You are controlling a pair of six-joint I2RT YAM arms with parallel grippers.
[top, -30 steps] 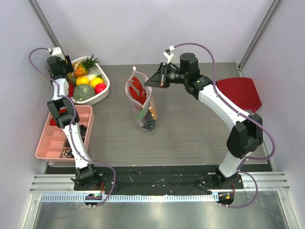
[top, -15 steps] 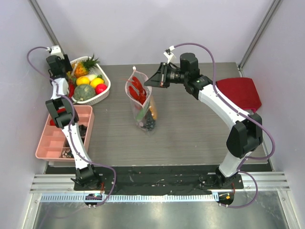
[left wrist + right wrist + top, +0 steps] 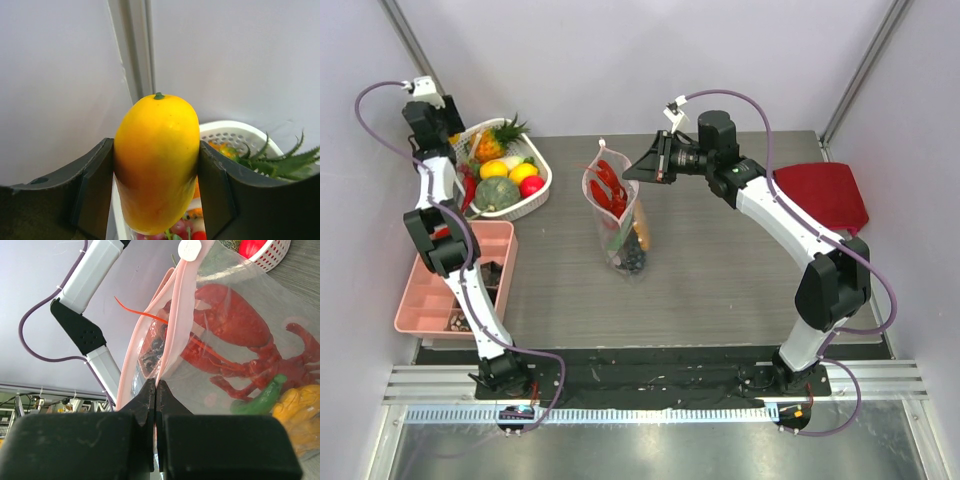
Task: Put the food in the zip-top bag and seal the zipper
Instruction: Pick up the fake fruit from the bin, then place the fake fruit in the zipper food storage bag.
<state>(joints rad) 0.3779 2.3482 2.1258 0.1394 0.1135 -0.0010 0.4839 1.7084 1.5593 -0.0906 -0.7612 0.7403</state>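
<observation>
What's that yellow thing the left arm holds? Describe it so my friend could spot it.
Find the white basket of toy fruit at the table's far-left corner. Above it, the left end effector grips a smooth yellow-orange mango with a green stem nub. Unlike the basket's fruit, it hangs in the air between two dark fingers.

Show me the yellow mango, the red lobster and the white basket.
yellow mango (image 3: pixel 157 160), left wrist view, middle of its skin.
red lobster (image 3: pixel 235 320), right wrist view, its big claw.
white basket (image 3: pixel 546 182), top view, its right rim.
</observation>
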